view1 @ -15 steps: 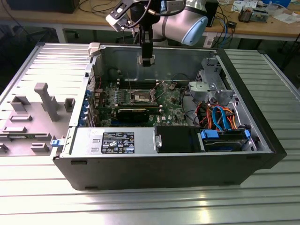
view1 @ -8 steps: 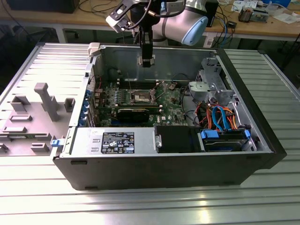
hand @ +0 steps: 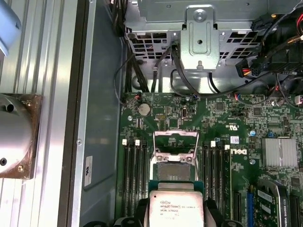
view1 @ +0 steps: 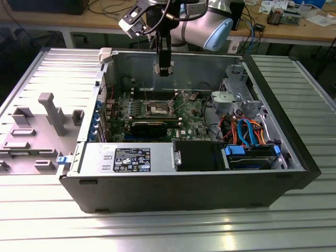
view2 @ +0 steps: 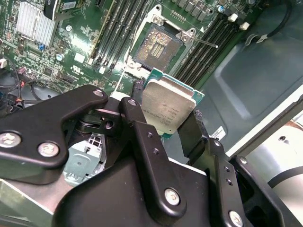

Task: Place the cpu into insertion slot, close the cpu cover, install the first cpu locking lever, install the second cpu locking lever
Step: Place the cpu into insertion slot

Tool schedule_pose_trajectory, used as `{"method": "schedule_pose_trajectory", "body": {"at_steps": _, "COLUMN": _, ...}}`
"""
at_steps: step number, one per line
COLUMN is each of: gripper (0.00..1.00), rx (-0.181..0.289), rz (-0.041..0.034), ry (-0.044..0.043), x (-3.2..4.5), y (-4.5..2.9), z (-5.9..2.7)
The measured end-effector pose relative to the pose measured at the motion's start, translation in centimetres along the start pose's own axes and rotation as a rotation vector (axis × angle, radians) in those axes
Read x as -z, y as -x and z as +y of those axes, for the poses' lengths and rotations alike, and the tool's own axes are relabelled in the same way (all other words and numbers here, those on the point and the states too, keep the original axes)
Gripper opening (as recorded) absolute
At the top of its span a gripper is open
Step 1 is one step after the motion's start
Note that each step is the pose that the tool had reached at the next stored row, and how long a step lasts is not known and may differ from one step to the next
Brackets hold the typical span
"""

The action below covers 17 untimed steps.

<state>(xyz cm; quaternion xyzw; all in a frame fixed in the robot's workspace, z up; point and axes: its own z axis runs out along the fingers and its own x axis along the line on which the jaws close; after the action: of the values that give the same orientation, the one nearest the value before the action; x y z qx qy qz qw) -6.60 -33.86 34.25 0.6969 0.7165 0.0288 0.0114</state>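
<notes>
My gripper [view2: 166, 108] is shut on the cpu [view2: 169, 105], a flat square chip with a silvery top and green edge, pinched by its two sides between the black fingers [view2: 137, 113]. In the exterior view the gripper [view1: 164, 71] hangs inside the open computer case, well above the green motherboard [view1: 184, 113]. The insertion slot [hand: 174, 171] lies open and bare, just beyond the cpu [hand: 176, 208], and it is seen again past the chip as the insertion slot [view2: 158, 45]. The cpu cover [hand: 176, 142] is flipped up and open. A thin lever [view2: 204, 42] sticks out beside the socket.
Black memory slots [hand: 135, 170] flank the socket on both sides. A grey drive cage [hand: 199, 38] with black cables stands past the board's end. A finned heatsink [hand: 279, 152] sits to one side. The case wall [view1: 173, 63] rises behind the gripper. A power supply [view1: 131, 157] fills the near edge.
</notes>
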Motion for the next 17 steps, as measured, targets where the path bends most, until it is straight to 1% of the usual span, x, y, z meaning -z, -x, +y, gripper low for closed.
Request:
{"method": "schedule_pose_trajectory", "body": {"at_steps": 4, "gripper": 0.55, "rx": 0.0, "rz": -0.0001, "ry": 0.0, "x": -0.1, "y": 0.16, "z": -0.02}}
{"method": "schedule_pose_trajectory", "body": {"at_steps": 10, "gripper": 0.55, "rx": 0.0, "rz": -0.0001, "ry": -0.0001, "x": -0.15, "y": 0.19, "z": -0.02}}
{"method": "schedule_pose_trajectory", "body": {"at_steps": 13, "gripper": 0.55, "rx": 0.0, "rz": 0.0003, "ry": -0.0001, "x": -0.42, "y": 0.19, "z": -0.03}}
{"method": "schedule_pose_trajectory", "body": {"at_steps": 15, "gripper": 0.55, "rx": 0.0, "rz": -0.0006, "ry": -0.0001, "x": -0.61, "y": 0.05, "z": -0.04}}
{"method": "schedule_pose_trajectory", "body": {"at_steps": 17, "gripper": 0.55, "rx": -0.001, "rz": -0.0016, "ry": 0.0, "x": -0.9, "y": -0.29, "z": -0.04}}
